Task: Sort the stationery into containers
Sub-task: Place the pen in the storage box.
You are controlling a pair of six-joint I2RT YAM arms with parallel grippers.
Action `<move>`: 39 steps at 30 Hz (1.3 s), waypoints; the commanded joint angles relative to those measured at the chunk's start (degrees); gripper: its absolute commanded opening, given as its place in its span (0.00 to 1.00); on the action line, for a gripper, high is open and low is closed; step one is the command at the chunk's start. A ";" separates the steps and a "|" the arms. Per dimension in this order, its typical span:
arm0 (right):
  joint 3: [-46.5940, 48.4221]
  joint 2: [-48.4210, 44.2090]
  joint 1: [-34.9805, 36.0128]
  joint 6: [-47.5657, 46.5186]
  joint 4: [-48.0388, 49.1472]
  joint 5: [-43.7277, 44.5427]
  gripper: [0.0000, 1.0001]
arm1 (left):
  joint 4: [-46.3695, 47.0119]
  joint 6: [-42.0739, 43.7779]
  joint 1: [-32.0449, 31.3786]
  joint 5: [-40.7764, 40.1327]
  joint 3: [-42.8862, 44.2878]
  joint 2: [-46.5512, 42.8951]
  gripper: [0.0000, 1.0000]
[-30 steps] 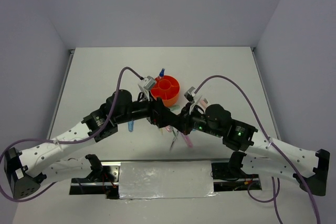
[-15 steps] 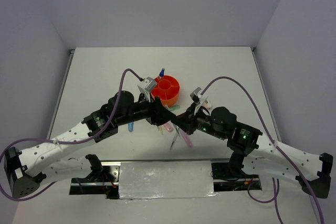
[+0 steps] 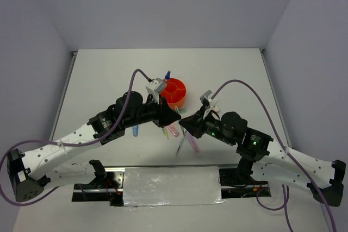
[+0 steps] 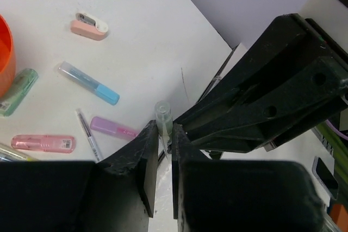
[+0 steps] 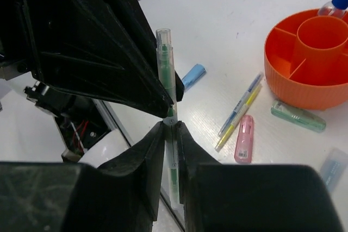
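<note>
Green pen (image 5: 165, 63) is held in mid-air between my two pincers, near the orange organiser (image 5: 304, 93). Left pincer (image 4: 165, 129) is clenched on it below the cap. Right pincer (image 5: 170, 127) is opening just lower on the barrel. Best course, I judge: right lets go fully before left draws away. Then keep the pen steady and carry it to a compartment.

no text legible anywhere, pink marker (image 4: 42, 143) carries a small printed label near one end, print too tiny to read, green marker (image 4: 17, 92) has label print, blurred, clear green pen (image 5: 166, 69) shows faint marks on the barrel, unreadable
</note>
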 commanded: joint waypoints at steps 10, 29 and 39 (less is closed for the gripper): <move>-3.05 -9.96 0.40 3.00 -7.22 20.00 1.00 | 10.24 20.63 0.15 -28.27 6.13 2.69 0.00; -6.22 -18.58 0.40 4.41 -13.74 23.37 1.00 | 33.90 24.61 15.35 -18.48 7.09 24.76 0.00; -6.31 -18.67 0.40 4.15 -14.18 22.85 1.00 | 35.22 22.49 15.35 -17.78 4.11 26.61 0.26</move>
